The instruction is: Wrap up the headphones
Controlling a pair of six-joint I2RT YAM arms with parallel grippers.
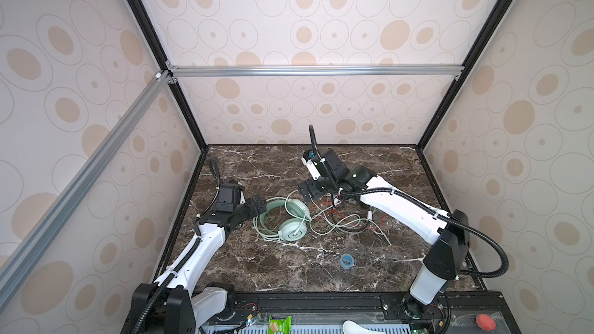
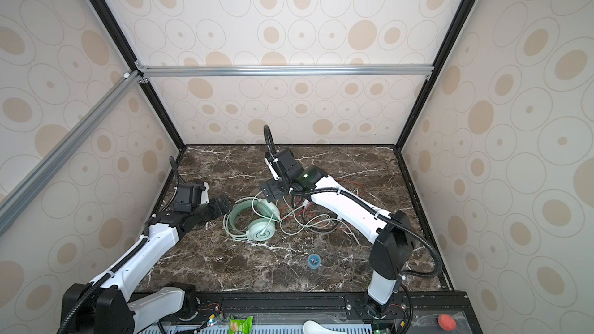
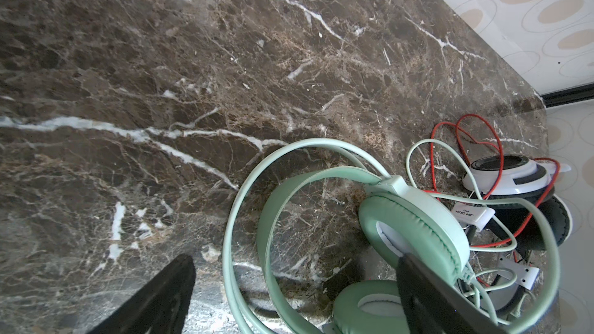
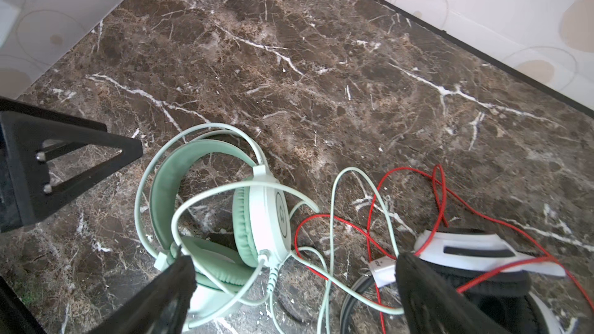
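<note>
Your left claw is standing wide open and holding nothing. It is sitting low over the worktop, just beside the headband of the mint green headset. In the left wrist view one of its fingers is crossing in front of a mint ear cup; I cannot tell whether it is touching.

Your right claw is also gaping fully and gripping nothing. It is hanging above the tangle of cords, between the two headsets.

The mint green headset is lying near the middle of the worktop with its ear cups folded together, and its mint cord is looping loosely around and away from it. The white-and-black headset is lying just beside it, mostly hidden under your right arm in both top views. Its red cord is winding through the mint cord in a loose tangle, so neither cord is wrapped yet.

A small blue round thing is sitting apart from the headsets, nearer the front edge of the worktop.
</note>
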